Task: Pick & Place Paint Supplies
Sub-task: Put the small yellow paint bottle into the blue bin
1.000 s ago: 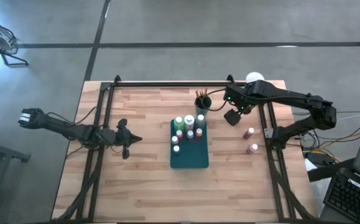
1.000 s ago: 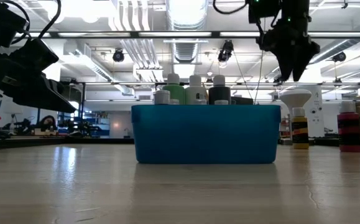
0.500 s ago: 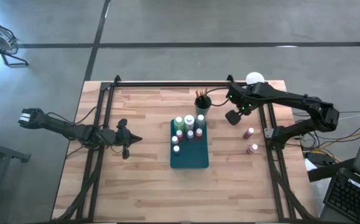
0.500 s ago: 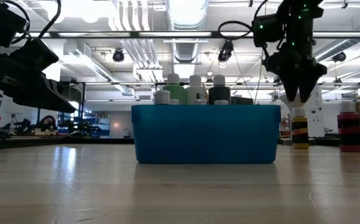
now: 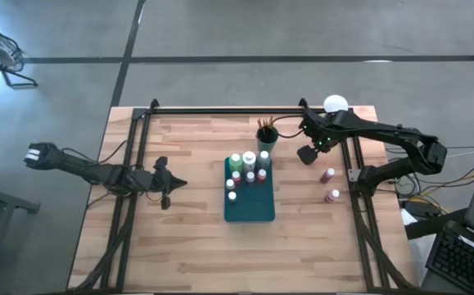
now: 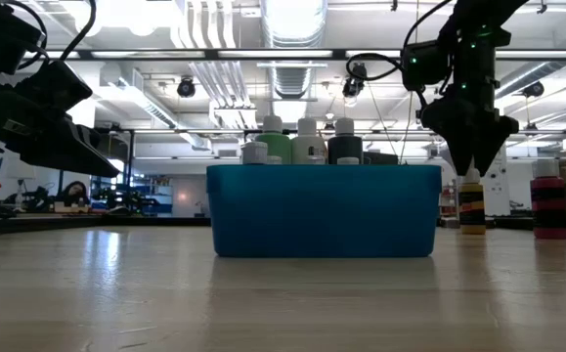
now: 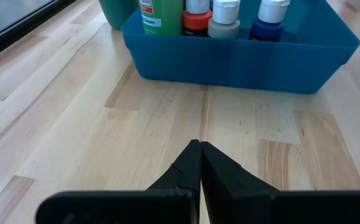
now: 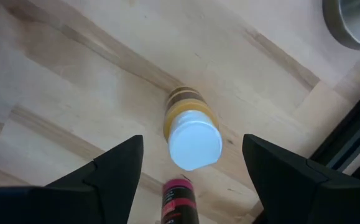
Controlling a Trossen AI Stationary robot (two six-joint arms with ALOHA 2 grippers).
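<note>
Paint bottles stand in 2 groups on the wooden table (image 5: 187,238): most sit upright in the far end of the teal tray (image 5: 250,205) at the table's middle, among them a tall light-green bottle (image 7: 158,14), a red one (image 7: 196,18), a grey one (image 7: 224,22) and a blue one (image 7: 269,22). Brushes (image 5: 264,124) stand in a dark cup (image 5: 267,137) just beyond the tray. 2 more bottles wait right of the tray, a yellow bottle (image 8: 192,134) and a red bottle (image 6: 549,205) beside it. Right tool (image 8: 192,165) hangs above the yellow bottle's white cap, fingers spread wide either side, gripping nothing. Left tool (image 7: 199,152) rests low, left of the tray, fingers pressed together and empty.
</note>
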